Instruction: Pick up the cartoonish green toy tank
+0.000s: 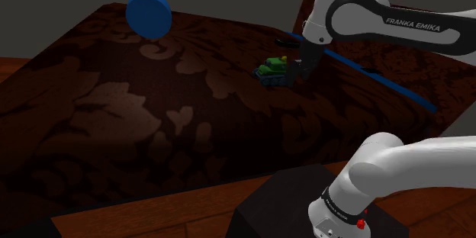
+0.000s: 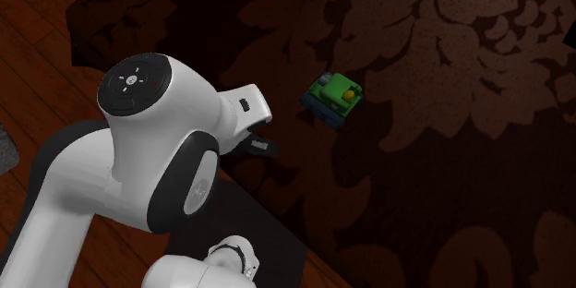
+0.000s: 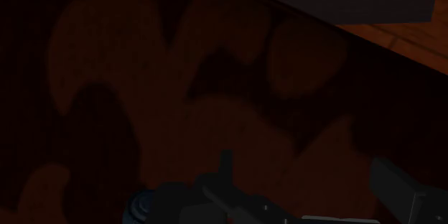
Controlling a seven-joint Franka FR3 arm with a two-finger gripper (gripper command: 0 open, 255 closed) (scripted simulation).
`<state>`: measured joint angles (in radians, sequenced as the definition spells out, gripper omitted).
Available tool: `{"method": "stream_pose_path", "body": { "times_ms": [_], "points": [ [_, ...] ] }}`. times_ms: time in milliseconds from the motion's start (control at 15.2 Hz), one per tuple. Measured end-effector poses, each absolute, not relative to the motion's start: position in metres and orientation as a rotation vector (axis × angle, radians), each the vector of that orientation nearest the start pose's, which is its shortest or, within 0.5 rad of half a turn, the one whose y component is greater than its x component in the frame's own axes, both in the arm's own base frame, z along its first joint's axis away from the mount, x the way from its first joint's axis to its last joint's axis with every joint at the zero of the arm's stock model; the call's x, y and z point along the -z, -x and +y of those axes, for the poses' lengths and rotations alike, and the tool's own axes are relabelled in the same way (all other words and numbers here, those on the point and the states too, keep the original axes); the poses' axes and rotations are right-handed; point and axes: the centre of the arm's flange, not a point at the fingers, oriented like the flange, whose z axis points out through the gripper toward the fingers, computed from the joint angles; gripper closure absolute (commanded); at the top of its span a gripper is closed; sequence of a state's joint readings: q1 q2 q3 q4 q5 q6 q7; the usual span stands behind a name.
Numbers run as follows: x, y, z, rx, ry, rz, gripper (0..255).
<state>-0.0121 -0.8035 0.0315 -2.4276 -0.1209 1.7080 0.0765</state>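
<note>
1. Green toy tank [image 1: 273, 69]: upright on the dark patterned surface [image 1: 114, 114].
2. Gripper [image 1: 300, 67]: low, just beside the tank, spread apart, clasping nothing.
3. Blue disc [image 1: 149, 14]: well apart from the tank.
4. Step, judged: closing approach. Next: straddle the tank, then close.

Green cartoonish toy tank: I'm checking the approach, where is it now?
In the shoulder view the green toy tank sits right of centre on the dark floral-patterned surface, just left of the black gripper and well right of the blue disc.
</note>
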Motion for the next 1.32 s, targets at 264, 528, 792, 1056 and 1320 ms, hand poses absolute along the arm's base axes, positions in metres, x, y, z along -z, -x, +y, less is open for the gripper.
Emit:
{"method": "stream_pose_path", "body": {
  "times_ms": [264,528,792,1056,1320],
  "points": [
    [-0.58,-0.337,-0.019,0.129,3.266,0.116,0],
    [-0.593,-0.378,-0.058,0.093,3.245,0.166,0],
    [-0.606,-0.417,-0.098,0.057,3.224,0.218,0],
    [-0.614,-0.456,-0.139,0.021,3.201,0.269,0],
    [-0.623,-0.496,-0.18,-0.013,3.177,0.32,0]
  ]
}}
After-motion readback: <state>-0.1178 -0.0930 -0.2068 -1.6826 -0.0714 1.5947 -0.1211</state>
